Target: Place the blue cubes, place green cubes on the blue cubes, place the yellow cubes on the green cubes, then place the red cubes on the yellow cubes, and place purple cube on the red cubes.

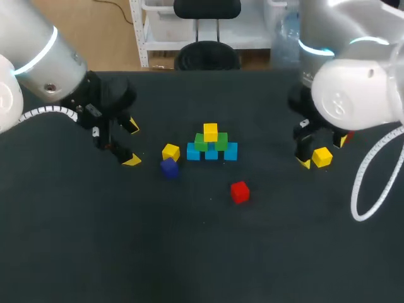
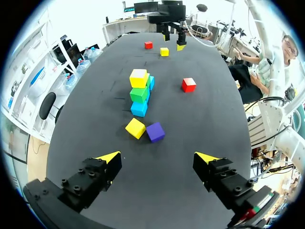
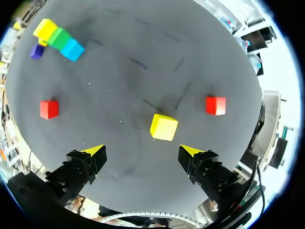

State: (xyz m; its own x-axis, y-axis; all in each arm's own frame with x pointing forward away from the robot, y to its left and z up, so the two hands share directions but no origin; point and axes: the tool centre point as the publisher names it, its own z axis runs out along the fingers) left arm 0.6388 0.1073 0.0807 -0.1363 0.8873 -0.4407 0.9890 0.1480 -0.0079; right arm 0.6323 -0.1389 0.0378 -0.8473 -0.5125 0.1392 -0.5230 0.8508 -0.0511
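The left tool [image 2: 157,157] is being held over the table [image 2: 157,200] with its two yellow-tipped fingers spread wide apart, and nothing is being gripped between them. Just ahead of its open gap, a loose yellow cube [image 2: 135,128] and the purple cube [image 2: 155,131] are lying side by side, close enough that contact between them cannot be ruled out.

Further ahead of this tool, past those two, a small pyramid [image 2: 139,93] is standing. A row of blue cubes [image 1: 231,151] is serving as its base, green cubes [image 1: 201,143] are being carried on the blue ones, and a single top yellow cube [image 1: 210,132] is being carried on the green. A red cube [image 2: 188,85] is lying alone beside the pyramid, apart from it, on the purple cube's side.

The right tool [image 3: 142,150] is likewise being held with its fingers parted, closed on nothing. A second yellow cube [image 3: 164,127] is sitting just ahead of the gap between its fingers and is being touched by neither. A second red cube [image 3: 216,105] is lying a little beyond one fingertip, off to that finger's side. The pyramid is being seen far ahead of this tool, well apart from it.
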